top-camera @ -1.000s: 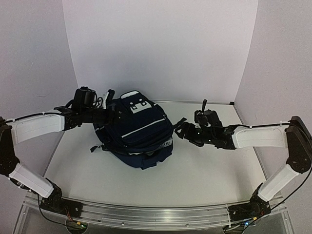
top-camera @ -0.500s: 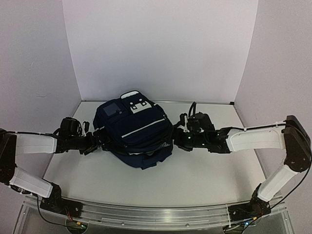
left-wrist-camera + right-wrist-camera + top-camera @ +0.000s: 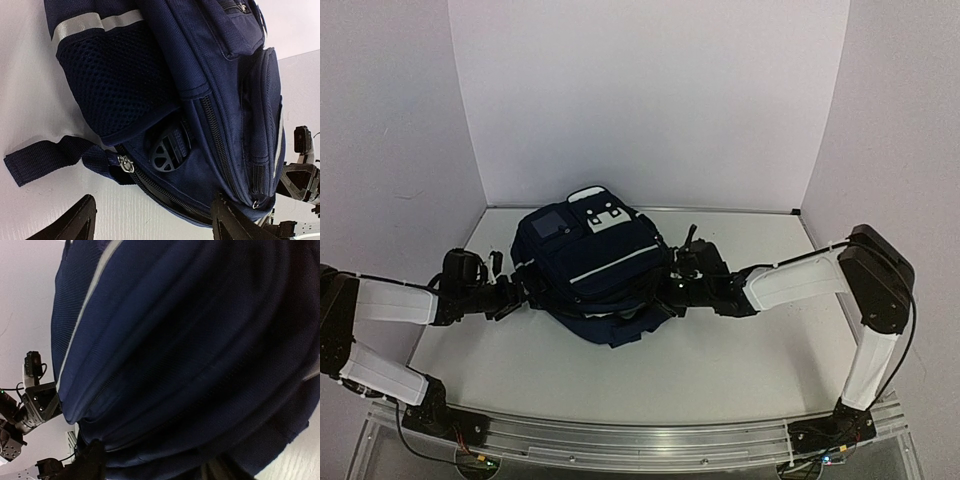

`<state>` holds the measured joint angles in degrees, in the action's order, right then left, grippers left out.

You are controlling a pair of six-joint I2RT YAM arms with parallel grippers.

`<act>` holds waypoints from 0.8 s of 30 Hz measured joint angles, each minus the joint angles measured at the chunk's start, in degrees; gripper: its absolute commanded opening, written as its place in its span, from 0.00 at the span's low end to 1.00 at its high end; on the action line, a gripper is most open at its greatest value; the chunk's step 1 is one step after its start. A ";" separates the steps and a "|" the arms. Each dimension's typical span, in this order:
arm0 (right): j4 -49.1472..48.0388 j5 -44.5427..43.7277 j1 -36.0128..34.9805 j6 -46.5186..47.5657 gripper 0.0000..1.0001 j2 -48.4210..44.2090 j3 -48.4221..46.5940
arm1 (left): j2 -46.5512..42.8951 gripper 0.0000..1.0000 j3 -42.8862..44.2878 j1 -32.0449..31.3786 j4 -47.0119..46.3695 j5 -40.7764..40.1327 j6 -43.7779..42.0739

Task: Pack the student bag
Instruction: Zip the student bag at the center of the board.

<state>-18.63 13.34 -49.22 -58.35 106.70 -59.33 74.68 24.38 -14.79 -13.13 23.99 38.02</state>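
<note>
**Q:** Two arms appear in the top view; how do they stand?

**A:** Both reach low across the table (image 3: 740,370) toward the student bag (image 3: 595,265), which lies mid-table with its front panel up. The left gripper (image 3: 520,290) sits just beside the bag's left edge, its forearm nearly level. The right gripper (image 3: 670,290) meets the bag's right side, with its elbow raised high near the right wall.

**Q:** Is any writing legible?

**A:** The square patch (image 3: 552,225) and white buckles (image 3: 603,215) show, but any lettering is too small to read.

**Q:** And the left wrist view?

**A:** The left gripper (image 3: 152,222) has its fingers spread wide, holding nothing. Ahead lie a mesh pocket (image 3: 120,80), a black buckle (image 3: 167,150), a zip pull (image 3: 125,162) and a strap (image 3: 45,155) flat on the table.

**Q:** The right wrist view?

**A:** Navy fabric of the student bag (image 3: 190,340) fills the frame. The right gripper (image 3: 150,465) shows two dark fingertips (image 3: 90,460) apart against it. Whether they pinch the fabric cannot be told.
</note>
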 measured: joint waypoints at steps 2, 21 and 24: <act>-0.69 0.01 -0.04 -0.29 0.18 0.99 -1.20 | -0.05 0.79 -0.60 0.02 -0.75 0.05 -0.05; -2.30 4.35 13.10 0.30 0.00 3.14 -2.64 | 4.28 0.49 -1.23 -5.86 -6.49 4.70 -7.09; -2.32 4.56 13.46 0.61 0.00 3.33 -3.19 | 7.69 0.43 1.01 -8.92 -6.80 4.30 -8.77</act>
<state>-20.94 17.90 -35.77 -57.74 110.02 -62.53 82.37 25.39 -23.70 -19.93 28.29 29.25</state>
